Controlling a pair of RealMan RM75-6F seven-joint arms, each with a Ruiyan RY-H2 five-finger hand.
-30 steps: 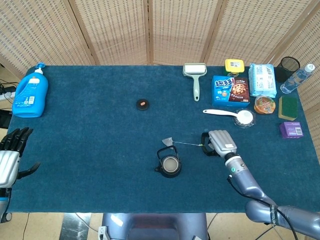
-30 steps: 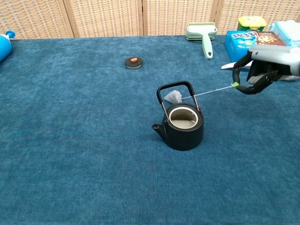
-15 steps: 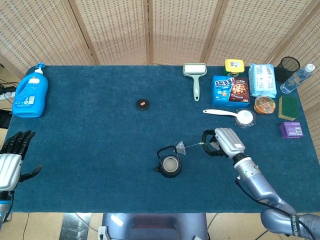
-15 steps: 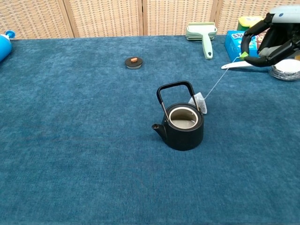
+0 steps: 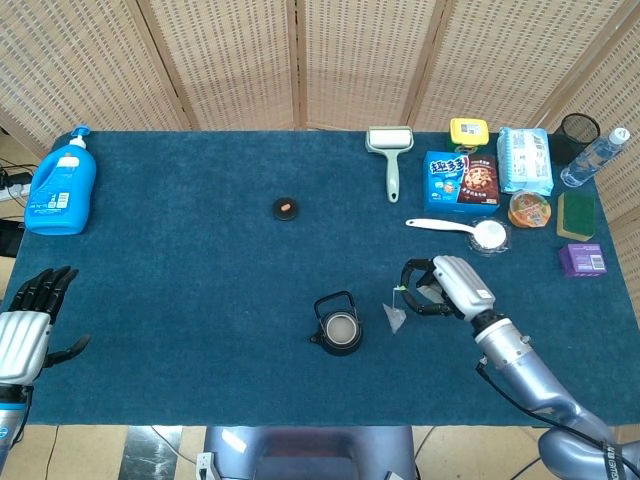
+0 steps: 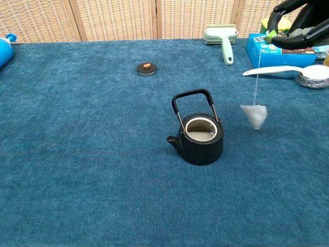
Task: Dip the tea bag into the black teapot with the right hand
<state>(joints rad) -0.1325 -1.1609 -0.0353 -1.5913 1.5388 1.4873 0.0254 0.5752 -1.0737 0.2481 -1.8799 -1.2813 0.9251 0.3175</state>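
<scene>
The black teapot (image 5: 339, 327) (image 6: 198, 135) stands open near the table's front middle, its handle up and its spout to the left. My right hand (image 5: 446, 285) (image 6: 298, 23) pinches the green tag of the tea bag's string. The white tea bag (image 5: 394, 317) (image 6: 255, 116) hangs free on the string, in the air to the right of the teapot and clear of it. My left hand (image 5: 27, 318) shows only in the head view, at the table's left front edge, fingers spread and holding nothing.
The teapot's lid (image 5: 286, 208) (image 6: 146, 68) lies behind the pot to the left. A blue detergent bottle (image 5: 62, 185) stands far left. At the back right lie a lint roller (image 5: 389, 150), a cookie box (image 5: 460, 180), a white scoop (image 5: 462, 229) and several small packs.
My right hand has risen and pulled right, lifting the tea bag off the cloth behind the teapot; the bag has swung past the handle and now hangs right of the pot.
</scene>
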